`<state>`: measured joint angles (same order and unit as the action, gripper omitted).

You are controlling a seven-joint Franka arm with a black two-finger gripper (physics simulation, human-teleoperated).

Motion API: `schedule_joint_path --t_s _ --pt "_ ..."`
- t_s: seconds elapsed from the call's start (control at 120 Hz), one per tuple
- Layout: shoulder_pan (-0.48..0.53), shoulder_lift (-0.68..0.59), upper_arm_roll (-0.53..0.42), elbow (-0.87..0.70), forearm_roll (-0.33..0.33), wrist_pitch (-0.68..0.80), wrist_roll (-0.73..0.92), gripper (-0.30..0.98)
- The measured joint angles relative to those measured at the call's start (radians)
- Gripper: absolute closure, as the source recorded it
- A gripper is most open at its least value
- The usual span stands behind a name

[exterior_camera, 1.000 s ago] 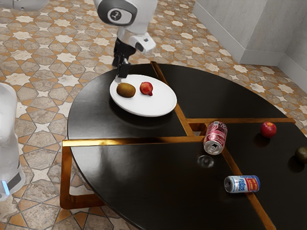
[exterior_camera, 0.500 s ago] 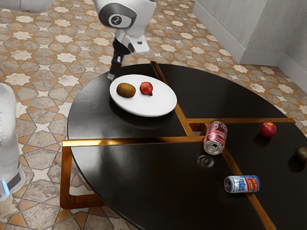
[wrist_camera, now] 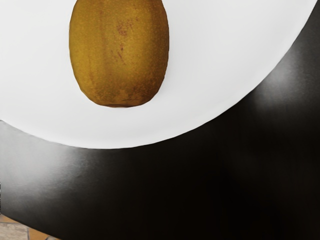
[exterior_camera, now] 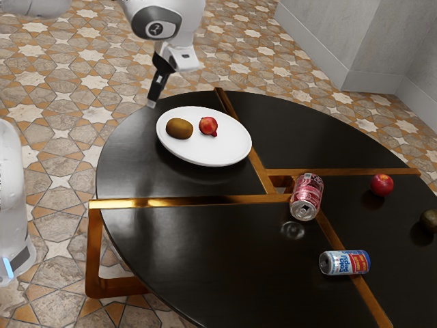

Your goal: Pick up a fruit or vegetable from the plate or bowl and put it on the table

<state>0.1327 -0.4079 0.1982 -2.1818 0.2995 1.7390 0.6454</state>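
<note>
Kiwi [exterior_camera: 179, 128] stays on the plate [exterior_camera: 218, 148] while the empty hand [exterior_camera: 151, 104], opening unclear, has moved farther off.

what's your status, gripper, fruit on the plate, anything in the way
Gripper empty, near plate's edge. Kiwi and red fruit both on plate, apart. Nothing lying over either.

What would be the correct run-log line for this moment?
gripper: near plate, no fruit held | on plate: brown fruit, red fruit | pick: not yet made

four fruits [exterior_camera: 179, 128], two cans [exterior_camera: 306, 197], one plate [exterior_camera: 218, 147], one table [exterior_camera: 164, 239]
</note>
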Motion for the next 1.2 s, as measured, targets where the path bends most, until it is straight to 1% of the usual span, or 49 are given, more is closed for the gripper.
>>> schedule_joint_path --t_s 0.117,0.208,0.383,0.625,0.867,1.2 --pt "0.02 0.043 0.016 0.01 -0.019 0.04 0.039 0.0" --pt "0.023 0.102 0.011 0.054 -0.042 0.063 0.067 0.0" --pt "0.042 0.176 0.007 0.095 -0.108 0.109 0.11 0.0" --pt "0.05 0.191 0.003 0.073 -0.176 0.16 0.146 0.0" --pt "0.064 0.217 0.003 0.056 -0.224 0.206 0.164 0.0" --pt "0.083 0.263 -0.001 0.035 -0.268 0.252 0.161 0.0"
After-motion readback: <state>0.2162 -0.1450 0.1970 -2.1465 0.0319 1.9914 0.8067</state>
